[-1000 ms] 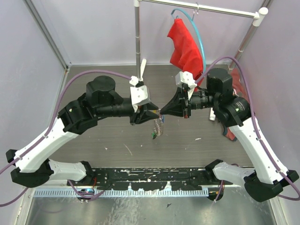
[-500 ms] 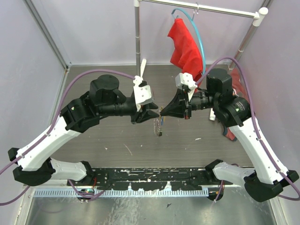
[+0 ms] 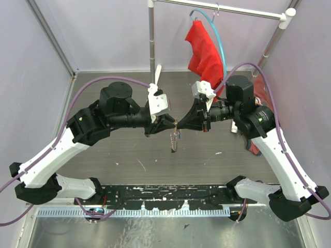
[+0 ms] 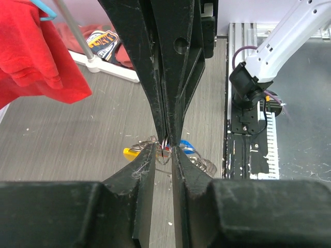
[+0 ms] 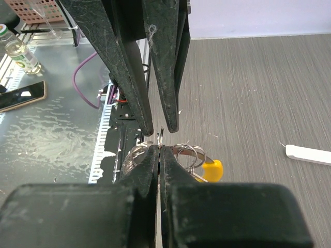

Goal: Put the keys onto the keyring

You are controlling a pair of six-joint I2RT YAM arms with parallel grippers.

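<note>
My two grippers meet tip to tip above the middle of the table. The right gripper (image 3: pixel 180 124) (image 5: pixel 159 147) is shut on the keyring (image 5: pixel 162 134), a thin metal loop standing up out of its tips. The left gripper (image 3: pixel 172 124) (image 4: pixel 165 148) faces it with its jaws narrowly apart on either side of that loop (image 4: pixel 166 150). The keys (image 3: pixel 175 141) dangle below in a bunch. A yellow head (image 5: pixel 213 169) (image 4: pixel 130 152) and a blue head (image 4: pixel 187 145) show among several small metal rings (image 5: pixel 135 154).
A red cloth (image 3: pixel 203 51) hangs on a light-blue hanger from the rack rail, with the rack pole (image 3: pixel 151 41) behind the left wrist. A white strip (image 5: pixel 308 153) lies on the table at the right. The black base rail (image 3: pixel 170 192) runs along the near edge.
The left gripper has barely moved, but its jaws have narrowed. The hanging keys have swung slightly. The right arm has barely moved.
</note>
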